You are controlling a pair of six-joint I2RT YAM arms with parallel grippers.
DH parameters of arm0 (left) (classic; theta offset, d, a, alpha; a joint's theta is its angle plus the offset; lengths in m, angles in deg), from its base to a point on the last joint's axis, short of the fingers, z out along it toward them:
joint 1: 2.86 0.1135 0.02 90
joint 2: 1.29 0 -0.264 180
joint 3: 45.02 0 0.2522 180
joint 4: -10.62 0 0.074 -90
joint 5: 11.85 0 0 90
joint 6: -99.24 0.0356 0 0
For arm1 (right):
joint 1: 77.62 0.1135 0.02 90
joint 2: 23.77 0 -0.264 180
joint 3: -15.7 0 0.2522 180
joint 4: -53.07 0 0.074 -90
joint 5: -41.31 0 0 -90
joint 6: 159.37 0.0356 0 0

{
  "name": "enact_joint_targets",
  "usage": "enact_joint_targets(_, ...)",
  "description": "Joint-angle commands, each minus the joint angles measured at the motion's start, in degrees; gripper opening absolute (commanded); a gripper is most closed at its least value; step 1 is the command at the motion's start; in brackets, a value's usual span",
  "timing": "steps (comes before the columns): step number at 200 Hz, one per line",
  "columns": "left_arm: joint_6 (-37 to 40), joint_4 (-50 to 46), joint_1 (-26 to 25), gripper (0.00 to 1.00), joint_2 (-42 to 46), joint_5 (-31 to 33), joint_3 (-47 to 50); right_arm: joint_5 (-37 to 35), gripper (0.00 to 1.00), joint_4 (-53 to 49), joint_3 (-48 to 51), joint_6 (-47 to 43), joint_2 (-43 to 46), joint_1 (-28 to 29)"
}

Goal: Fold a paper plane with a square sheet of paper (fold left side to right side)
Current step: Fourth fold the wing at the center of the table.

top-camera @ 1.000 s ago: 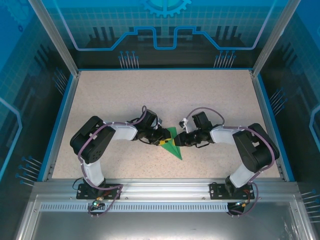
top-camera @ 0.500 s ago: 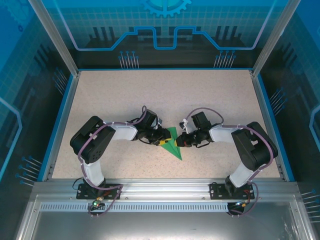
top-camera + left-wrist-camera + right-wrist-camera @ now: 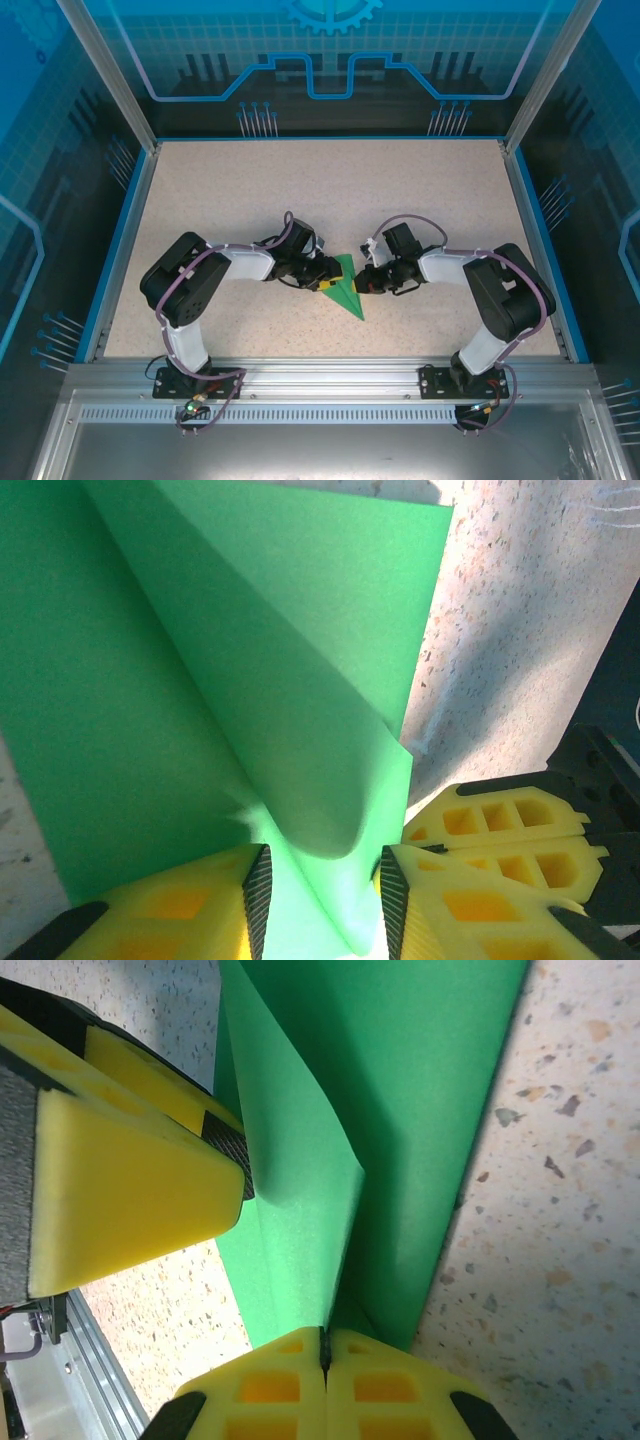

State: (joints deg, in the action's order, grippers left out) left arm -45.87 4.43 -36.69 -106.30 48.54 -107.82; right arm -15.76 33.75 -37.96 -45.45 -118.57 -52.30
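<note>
The green sheet of paper [image 3: 349,297] lies mid-table, folded to a narrow wedge with its sharp point toward the near right. From the left, my left gripper [image 3: 328,281] reaches its edge. In the left wrist view its yellow jaws [image 3: 320,865] stand apart, and a raised ridge of the paper [image 3: 250,660] runs loosely between the ribbed pads. From the right, my right gripper [image 3: 359,283] meets the sheet. Its jaws [image 3: 325,1335] are shut, pinching the edge of a lifted flap of the paper [image 3: 300,1160].
Both grippers sit almost tip to tip over the sheet; the left gripper's finger [image 3: 130,1180] shows in the right wrist view, and the right one's fingers [image 3: 500,830] in the left. Speckled tabletop [image 3: 330,190] stretches behind, bounded by a blue rim [image 3: 118,250] and enclosure walls.
My right gripper has closed its jaws on the lifted flap and edged slightly left. The left gripper and the paper stay where they were.
</note>
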Motion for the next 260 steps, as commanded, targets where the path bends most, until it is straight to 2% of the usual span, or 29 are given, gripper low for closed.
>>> enact_joint_targets(1, 0.97, -3.53, -0.19, 0.37, -0.63, 2.25, 0.69, -1.56, 0.00, -2.76, -1.14, -1.33, -0.82, -1.15)
enact_joint_targets(200, 1.24, -3.75, -0.19, 0.38, -0.53, 1.87, 0.00, -4.15, 0.00, -6.47, -2.03, -3.28, -3.15, -0.64)
enact_joint_targets(260, 3.46, -6.87, -0.19, 0.42, 4.87, 2.90, -2.10, -5.96, 0.00, -8.41, -1.63, -2.58, -4.75, 0.41)
